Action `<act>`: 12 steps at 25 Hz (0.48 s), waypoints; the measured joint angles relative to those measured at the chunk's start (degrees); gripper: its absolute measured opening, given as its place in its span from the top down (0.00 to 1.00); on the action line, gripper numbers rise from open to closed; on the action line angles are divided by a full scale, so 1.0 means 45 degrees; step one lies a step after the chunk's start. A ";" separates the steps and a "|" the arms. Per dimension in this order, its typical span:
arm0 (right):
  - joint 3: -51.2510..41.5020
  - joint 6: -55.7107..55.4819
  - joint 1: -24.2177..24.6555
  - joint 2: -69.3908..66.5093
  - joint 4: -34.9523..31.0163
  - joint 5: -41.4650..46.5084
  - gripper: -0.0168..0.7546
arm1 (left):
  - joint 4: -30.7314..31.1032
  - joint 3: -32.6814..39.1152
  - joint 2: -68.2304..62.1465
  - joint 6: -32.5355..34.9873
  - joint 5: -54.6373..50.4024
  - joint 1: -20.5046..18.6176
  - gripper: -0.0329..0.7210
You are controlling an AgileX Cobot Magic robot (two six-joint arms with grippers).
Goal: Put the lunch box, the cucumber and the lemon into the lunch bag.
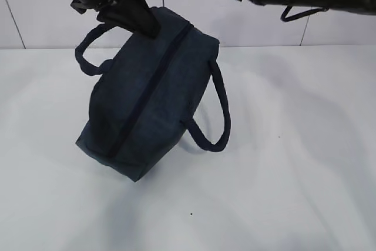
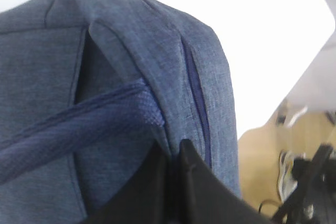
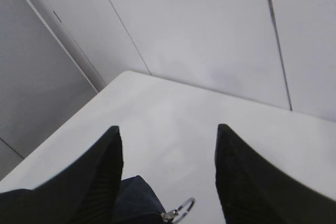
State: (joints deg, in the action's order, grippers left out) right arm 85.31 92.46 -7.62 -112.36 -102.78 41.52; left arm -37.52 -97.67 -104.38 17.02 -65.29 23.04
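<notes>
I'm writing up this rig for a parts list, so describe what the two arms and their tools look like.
Both arms are matte black. The left tool tapers into a wedge of two flat black fingers. The right tool has two broad, pointed black fingers with finely ribbed inner faces. A thin black cable loops beneath the right arm. No markings are visible.

Matt woven cloth lunch bag (image 1: 147,104), shiny metal ring pull (image 3: 181,209), smooth white table (image 1: 294,174)
</notes>
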 joint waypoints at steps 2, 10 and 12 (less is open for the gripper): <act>0.0000 -0.0223 0.0269 0.0503 0.0000 0.0024 0.43 | -0.0236 0.0000 -0.0118 -0.0088 0.0492 0.0000 0.96; 0.0028 -0.0927 0.0744 0.1361 0.0127 0.0035 0.44 | -0.3414 0.0000 -0.1145 -0.0162 0.3430 0.0000 0.96; 0.0028 -0.1037 0.0744 0.1390 0.0373 0.0056 0.44 | -0.4145 0.0000 -0.1605 -0.0162 0.4333 0.0054 0.96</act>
State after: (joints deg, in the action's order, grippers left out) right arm 85.44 87.79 -4.27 -106.11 -101.10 41.77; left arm -56.17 -97.67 -111.60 16.29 -45.79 23.28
